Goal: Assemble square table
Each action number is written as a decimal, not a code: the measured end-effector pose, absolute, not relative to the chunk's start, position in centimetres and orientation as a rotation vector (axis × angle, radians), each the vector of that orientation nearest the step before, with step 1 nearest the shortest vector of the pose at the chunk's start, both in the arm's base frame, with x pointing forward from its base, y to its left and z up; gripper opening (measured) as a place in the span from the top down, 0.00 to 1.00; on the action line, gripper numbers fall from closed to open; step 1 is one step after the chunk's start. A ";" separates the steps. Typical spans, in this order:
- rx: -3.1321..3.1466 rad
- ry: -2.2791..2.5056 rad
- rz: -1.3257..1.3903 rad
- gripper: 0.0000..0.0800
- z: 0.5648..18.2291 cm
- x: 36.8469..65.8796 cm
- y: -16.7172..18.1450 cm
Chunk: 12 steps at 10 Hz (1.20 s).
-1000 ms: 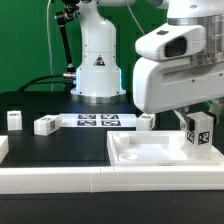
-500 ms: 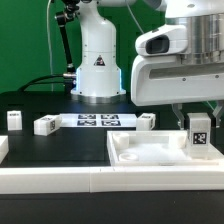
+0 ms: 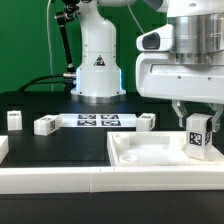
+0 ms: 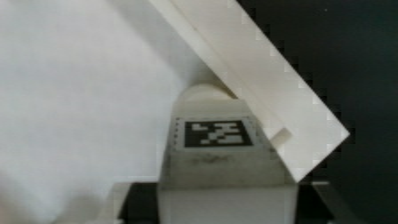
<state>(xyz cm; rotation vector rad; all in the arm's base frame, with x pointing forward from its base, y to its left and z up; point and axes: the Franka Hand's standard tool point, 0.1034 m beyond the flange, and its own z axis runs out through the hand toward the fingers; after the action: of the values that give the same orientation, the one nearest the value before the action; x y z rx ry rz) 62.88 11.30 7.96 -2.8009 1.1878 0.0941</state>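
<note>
The white square tabletop (image 3: 150,155) lies at the exterior view's right, against the long white rail. My gripper (image 3: 197,122) is shut on a white leg (image 3: 197,135) with a black-and-white tag and holds it upright over the top's near right corner. In the wrist view the leg (image 4: 222,140) fills the space between my black fingers (image 4: 143,200), its tip at the top's raised rim (image 4: 267,70). Three more legs lie on the black table: one (image 3: 14,119) at far left, one (image 3: 45,125) beside it, one (image 3: 147,120) behind the top.
The marker board (image 3: 95,121) lies flat between the loose legs. The robot base (image 3: 97,70) stands behind it. The long white rail (image 3: 70,178) runs along the front edge, with a white block (image 3: 3,150) at the left.
The gripper with the leg has turned in place. The other parts have not moved.
</note>
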 end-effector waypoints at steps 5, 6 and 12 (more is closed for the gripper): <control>-2.609 1.561 0.122 0.64 7.9 62.9 11.4; -2.567 1.630 0.128 0.64 7.9 62.9 11.5; -2.528 1.663 0.147 0.34 7.9 62.8 11.9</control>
<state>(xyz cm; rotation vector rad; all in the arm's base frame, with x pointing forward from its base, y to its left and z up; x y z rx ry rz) 62.84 11.90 7.90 -2.5275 1.6630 0.1468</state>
